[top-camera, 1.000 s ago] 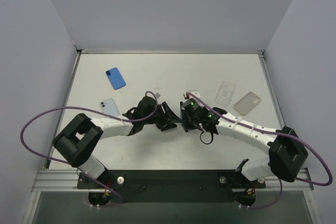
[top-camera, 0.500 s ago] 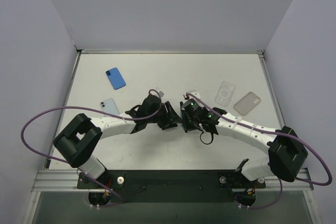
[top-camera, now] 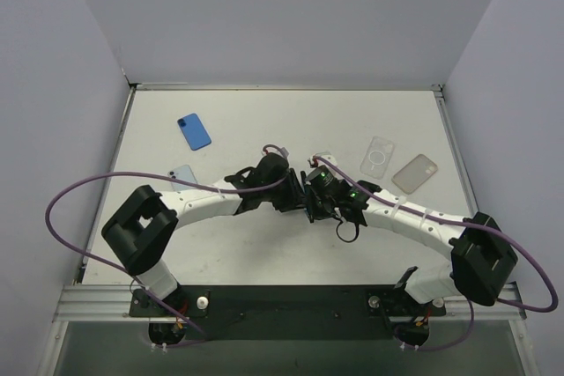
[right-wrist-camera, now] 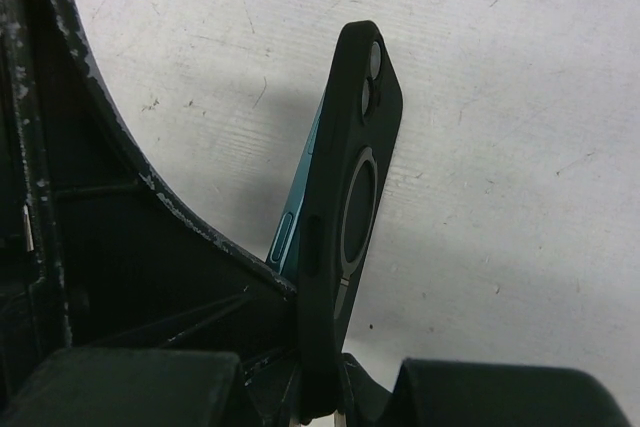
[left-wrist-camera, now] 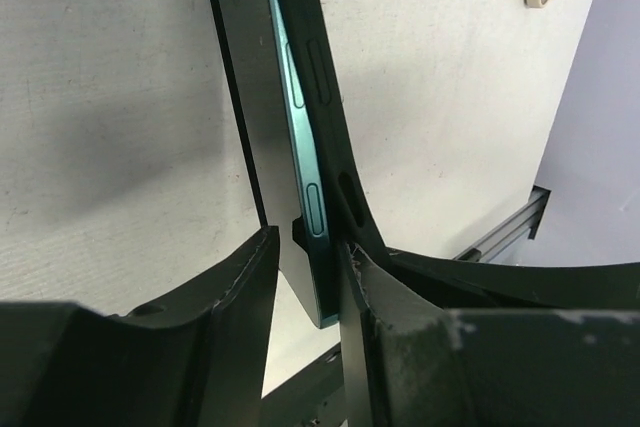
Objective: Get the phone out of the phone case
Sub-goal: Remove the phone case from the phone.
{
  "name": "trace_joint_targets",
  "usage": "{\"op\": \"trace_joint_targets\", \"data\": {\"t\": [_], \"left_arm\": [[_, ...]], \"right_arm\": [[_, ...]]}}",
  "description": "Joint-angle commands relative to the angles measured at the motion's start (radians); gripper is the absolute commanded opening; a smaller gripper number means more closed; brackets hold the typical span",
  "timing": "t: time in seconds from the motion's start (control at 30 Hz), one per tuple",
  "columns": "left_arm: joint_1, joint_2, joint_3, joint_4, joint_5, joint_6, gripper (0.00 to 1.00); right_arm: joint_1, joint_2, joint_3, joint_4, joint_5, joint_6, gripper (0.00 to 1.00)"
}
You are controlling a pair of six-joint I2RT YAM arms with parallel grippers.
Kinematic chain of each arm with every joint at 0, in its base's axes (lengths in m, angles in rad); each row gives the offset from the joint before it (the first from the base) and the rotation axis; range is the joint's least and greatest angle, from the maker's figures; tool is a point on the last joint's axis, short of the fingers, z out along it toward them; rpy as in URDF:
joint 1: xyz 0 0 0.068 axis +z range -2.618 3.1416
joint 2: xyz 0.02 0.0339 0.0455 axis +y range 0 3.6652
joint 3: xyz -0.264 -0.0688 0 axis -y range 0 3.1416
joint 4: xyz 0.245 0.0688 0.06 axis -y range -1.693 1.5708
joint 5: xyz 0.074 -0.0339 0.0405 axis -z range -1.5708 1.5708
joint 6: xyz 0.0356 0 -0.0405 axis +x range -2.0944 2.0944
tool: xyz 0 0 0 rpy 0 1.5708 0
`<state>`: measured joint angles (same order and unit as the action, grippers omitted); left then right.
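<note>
In the top view my two grippers meet at the table's middle, the left gripper (top-camera: 289,193) against the right gripper (top-camera: 310,198). In the right wrist view my right gripper (right-wrist-camera: 325,377) is shut on the lower end of a black phone case (right-wrist-camera: 348,187), held upright on edge, camera holes at the top. A teal phone (right-wrist-camera: 298,209) is peeled partly out of the case on its left side. In the left wrist view my left gripper (left-wrist-camera: 305,287) is closing around the teal phone (left-wrist-camera: 305,177) at its lower corner, with the black case (left-wrist-camera: 325,77) curving away behind it.
A blue phone (top-camera: 193,131) lies at the back left and a light blue phone (top-camera: 181,175) near the left arm's cable. A clear case (top-camera: 377,157) and a beige translucent case (top-camera: 415,173) lie at the right. White walls enclose the table.
My left arm has shifted only a little, its gripper closing around the phone, against the right gripper. The right arm has stayed in place.
</note>
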<state>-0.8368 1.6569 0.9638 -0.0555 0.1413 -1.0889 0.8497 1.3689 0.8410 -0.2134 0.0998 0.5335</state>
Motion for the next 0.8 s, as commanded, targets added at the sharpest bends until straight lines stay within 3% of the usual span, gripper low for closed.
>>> {"op": "trace_joint_targets", "data": {"t": [0.0,0.27,0.53,0.63,0.67,0.7,0.77], "left_arm": [[-0.010,0.027,0.038,-0.147,-0.126,0.052,0.38],[-0.038,0.089,0.108,-0.271,-0.221,0.093,0.36],[-0.058,0.149,0.092,-0.236,-0.212,0.067,0.34],[-0.058,0.149,0.098,-0.240,-0.215,0.067,0.17],[-0.058,0.142,0.099,-0.244,-0.216,0.069,0.05],[-0.058,0.136,0.105,-0.251,-0.218,0.072,0.00],[-0.055,0.107,0.113,-0.268,-0.226,0.076,0.00]], "right_arm": [[0.003,-0.065,0.009,0.017,-0.037,0.017,0.00],[0.002,-0.074,0.013,0.019,-0.040,0.023,0.00],[-0.009,-0.088,0.006,0.019,-0.045,0.025,0.00],[-0.015,-0.088,-0.002,0.019,-0.046,0.028,0.00],[-0.020,-0.091,-0.005,0.017,-0.048,0.029,0.00],[-0.023,-0.094,-0.008,0.020,-0.048,0.033,0.00],[-0.046,-0.102,-0.022,0.020,-0.046,0.031,0.00]]}}
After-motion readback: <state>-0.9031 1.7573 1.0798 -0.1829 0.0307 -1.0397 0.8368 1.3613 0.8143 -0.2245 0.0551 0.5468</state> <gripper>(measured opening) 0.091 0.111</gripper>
